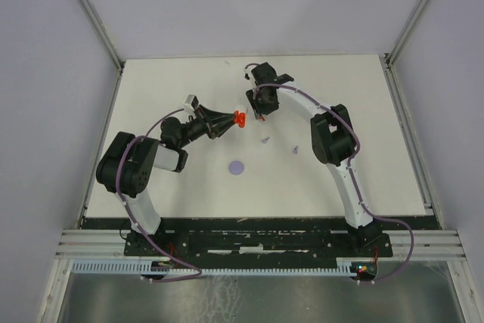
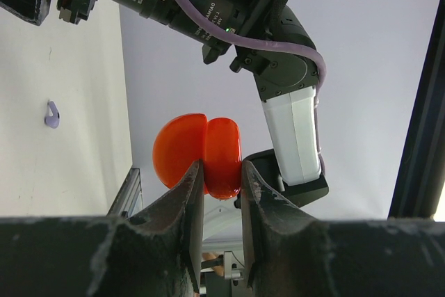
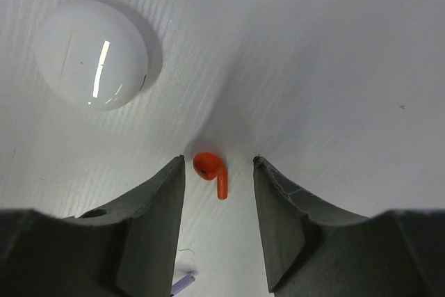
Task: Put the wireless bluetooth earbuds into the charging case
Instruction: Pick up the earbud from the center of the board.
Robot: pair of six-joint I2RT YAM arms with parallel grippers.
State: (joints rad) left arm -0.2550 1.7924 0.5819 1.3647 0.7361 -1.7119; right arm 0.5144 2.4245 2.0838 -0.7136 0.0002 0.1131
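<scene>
Two arms reach toward the middle of the white table (image 1: 363, 149). On the left, the left gripper (image 1: 229, 120) is clamped on a red charging case (image 1: 240, 119) and holds it up off the table, pointing toward the other arm. In the left wrist view its fingers (image 2: 189, 193) press against the case (image 2: 198, 154) from both sides, and two rounded red halves show with a cleft between them.

Nearer the arm bases, a pale purple disc (image 1: 237, 166) lies flat on the table, well apart from both grippers. To the right of it lie a pale purple earbud (image 1: 265, 140) and, further right, a second pale purple earbud (image 1: 296, 149), apart from each other.

At the right, the right gripper (image 1: 259, 111) points down at the table, just beside the held case. Its wrist view shows the fingers (image 3: 160, 199) apart, with a red earbud (image 3: 211, 170) lying on the table between them, touching neither. A white round disc (image 3: 92, 55) sits on the table beyond the fingers, to the left.
</scene>
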